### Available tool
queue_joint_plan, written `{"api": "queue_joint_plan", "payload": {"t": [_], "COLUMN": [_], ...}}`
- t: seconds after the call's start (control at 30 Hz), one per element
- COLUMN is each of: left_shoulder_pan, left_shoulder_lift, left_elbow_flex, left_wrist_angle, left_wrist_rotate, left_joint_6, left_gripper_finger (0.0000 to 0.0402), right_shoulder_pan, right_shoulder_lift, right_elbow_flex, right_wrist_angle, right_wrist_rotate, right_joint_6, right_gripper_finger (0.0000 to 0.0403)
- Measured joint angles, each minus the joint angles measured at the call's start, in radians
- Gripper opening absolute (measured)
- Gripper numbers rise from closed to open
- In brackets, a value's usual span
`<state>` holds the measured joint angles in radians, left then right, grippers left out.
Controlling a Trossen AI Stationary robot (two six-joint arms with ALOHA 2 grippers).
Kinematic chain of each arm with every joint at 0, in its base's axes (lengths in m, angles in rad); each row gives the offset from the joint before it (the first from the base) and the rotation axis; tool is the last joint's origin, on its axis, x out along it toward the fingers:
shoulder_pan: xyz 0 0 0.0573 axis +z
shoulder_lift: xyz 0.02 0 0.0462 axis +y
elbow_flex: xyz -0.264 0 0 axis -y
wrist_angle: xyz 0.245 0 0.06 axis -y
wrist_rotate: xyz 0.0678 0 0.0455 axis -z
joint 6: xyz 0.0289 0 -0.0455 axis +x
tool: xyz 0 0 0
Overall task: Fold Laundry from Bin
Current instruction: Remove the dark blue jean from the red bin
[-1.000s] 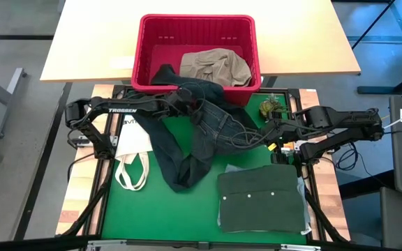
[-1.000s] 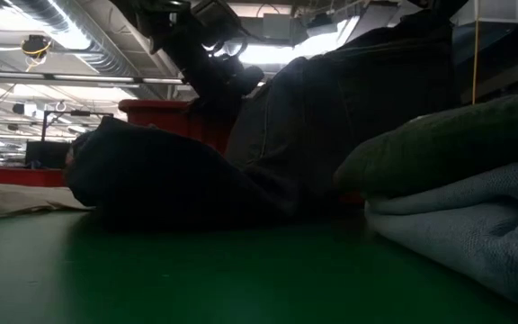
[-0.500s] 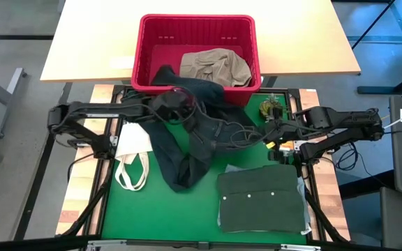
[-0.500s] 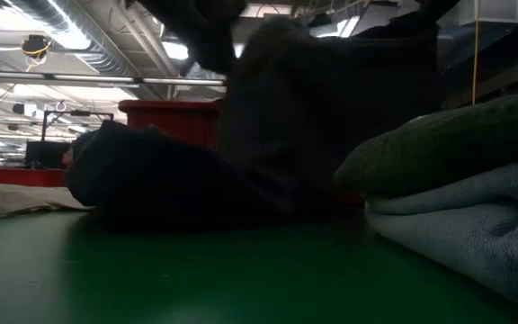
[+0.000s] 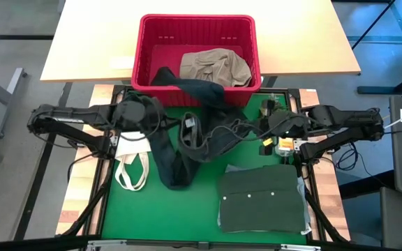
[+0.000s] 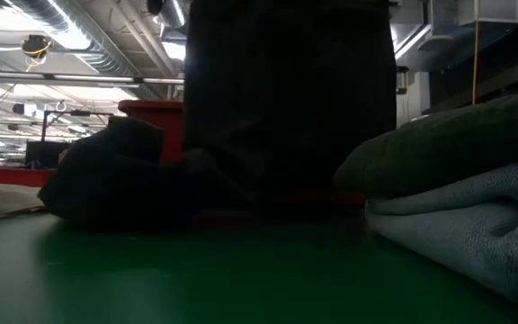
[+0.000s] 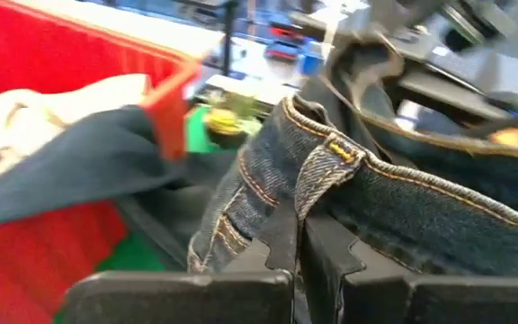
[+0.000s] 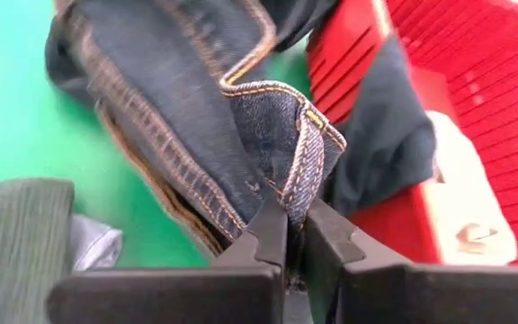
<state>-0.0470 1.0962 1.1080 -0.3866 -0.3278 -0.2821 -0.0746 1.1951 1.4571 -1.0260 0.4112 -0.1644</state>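
Holding the jeans [image 5: 187, 143] by the waistband, both end effectors are clamped shut on denim, and that is the relation your next move turns on. Your left end effector [image 7: 297, 236] pinches the band at a belt loop; your right end effector [image 8: 295, 236] pinches the band's folded corner. Seen from above, the waistband runs crosswise between them, roughly parallel to the near rim of the bin [image 5: 198, 21], while one leg runs back over that rim and the other lies bunched on the green surface [image 5: 187, 216]. So the garment still reaches from your two grips back to the bin.

Neither arm is clearly the nearer one: the left end effector [image 5: 188, 127] sits just off the bin's near wall toward its middle, and the right end effector [image 5: 262, 127] sits off the bin's right near corner. One leg of the jeans is draped over the bin's near rim, so I judge that drawing the waistband away from the bin could drag it along.

Counting for you:
- one pair of jeans, held in the air;
- one khaki garment [image 5: 215, 67] lying inside the bin;
- one folded dark green piece [image 5: 260, 201], well clear of the bin on its near side;
- one white tote bag [image 5: 131, 157] beside the jeans, off the bin's left corner;
- one bin.
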Motion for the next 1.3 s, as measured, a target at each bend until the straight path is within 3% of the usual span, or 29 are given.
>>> {"api": "queue_joint_plan", "payload": {"t": [0.27, 0.5, 0.7, 1.07, 1.3], "left_shoulder_pan": [-0.179, -0.261, -0.257, -0.247, -0.268], "left_shoulder_lift": [0.046, 0.174, 0.348, 0.621, 0.781], "left_elbow_flex": [0.0, 0.0, 0.0, 0.0, 0.076], "left_wrist_angle": [0.08, 0.416, 0.709, 1.25, 1.287], "left_wrist_rotate": [0.003, 0.004, 0.053, 0.187, 0.195], "left_joint_6": [-0.004, 0.004, 0.005, 0.004, 0.005], "left_gripper_finger": [0.0, 0.0, 0.0, 0.0, 0.0], "right_shoulder_pan": [0.0, 0.0, 0.002, 0.002, 0.002], "right_shoulder_lift": [-0.001, -0.013, -0.065, -0.226, -0.291], "right_elbow_flex": [0.168, 0.324, 0.352, 0.348, 0.348], "right_wrist_angle": [-0.168, -0.368, -0.506, -0.547, -0.547], "right_wrist_rotate": [0.112, 0.12, 0.115, -0.189, -0.249], "right_joint_6": [0.007, 0.082, 0.097, 0.269, 0.352], "right_gripper_finger": [0.0019, 0.0019, 0.0019, 0.0019, 0.0019]}}
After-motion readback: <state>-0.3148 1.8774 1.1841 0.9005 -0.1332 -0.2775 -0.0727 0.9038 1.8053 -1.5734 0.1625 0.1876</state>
